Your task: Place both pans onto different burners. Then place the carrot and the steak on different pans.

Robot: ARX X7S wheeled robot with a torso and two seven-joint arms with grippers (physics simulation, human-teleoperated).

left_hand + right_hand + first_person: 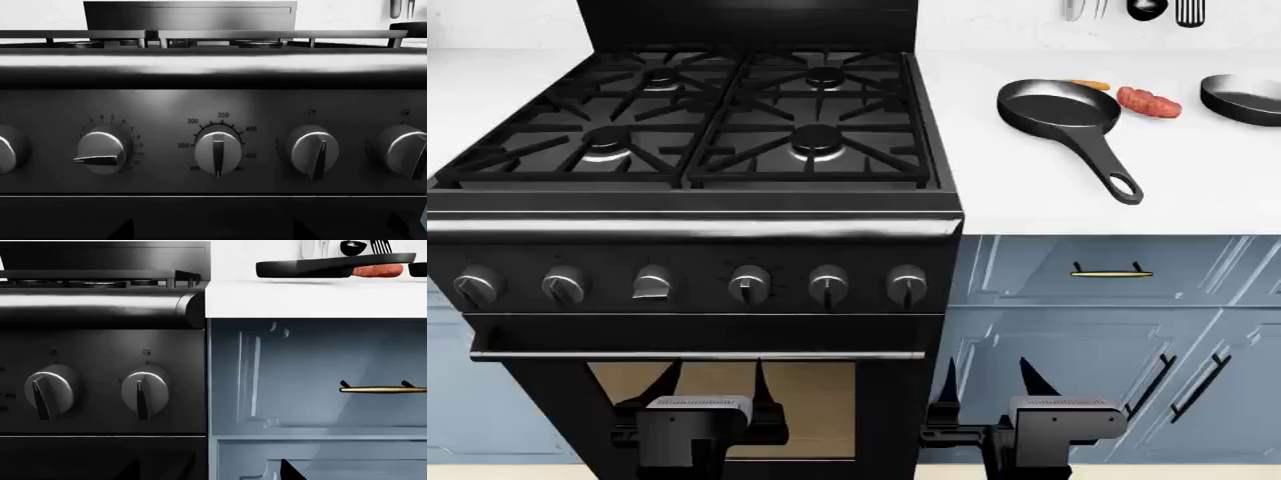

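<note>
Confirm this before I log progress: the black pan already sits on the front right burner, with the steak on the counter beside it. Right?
No. The head view shows the black pan on the white counter, right of the stove; no burner holds a pan. The steak does lie beside it.

Head view looks down over the stove [694, 130]; both wrist views face its knobs [218, 152] closely.

Both arms low, level, side by side — left gripper [698, 425] & right gripper [1054, 425], fingers apart, empty.
</note>
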